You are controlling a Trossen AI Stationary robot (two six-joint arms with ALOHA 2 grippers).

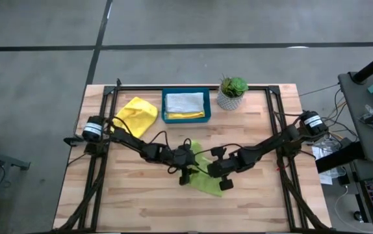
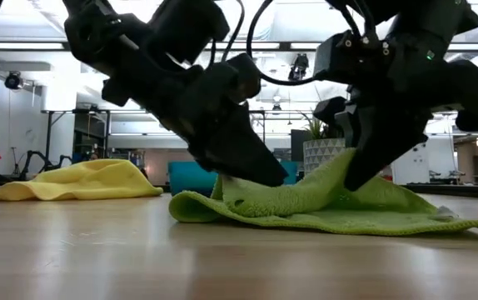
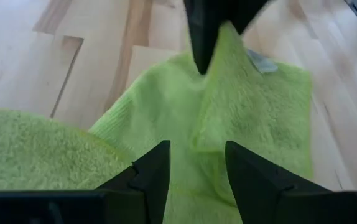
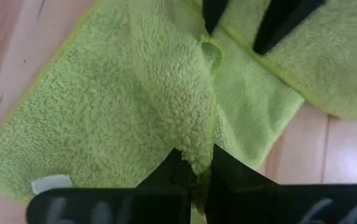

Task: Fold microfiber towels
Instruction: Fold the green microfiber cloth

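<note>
A lime green microfiber towel (image 1: 206,184) lies rumpled on the wooden table (image 1: 141,201), a little right of the middle. My right gripper (image 4: 197,163) is shut on a raised ridge of it. My left gripper (image 3: 197,163) stands open over the towel's left part, tips low at the cloth (image 2: 237,178), facing the right gripper's fingers (image 3: 203,43). A yellow towel (image 1: 136,116) lies in a loose heap at the far left. My left gripper's open fingertips (image 2: 251,171) are down at the towel's left part; whether they touch the cloth I cannot tell. My right gripper pinches a raised fold of the towel (image 4: 194,140) between its two fingers, slanting down from above. The cloth rises in a ridge to the fingers (image 2: 349,162); its outer parts lie on the table.
A teal tray (image 1: 164,107) at the far middle holds folded cloths. A potted plant (image 1: 232,93) stands just right of it. The table's nearest strip (image 1: 141,208) is bare wood. Black frame rails (image 1: 102,162) run along both sides.
</note>
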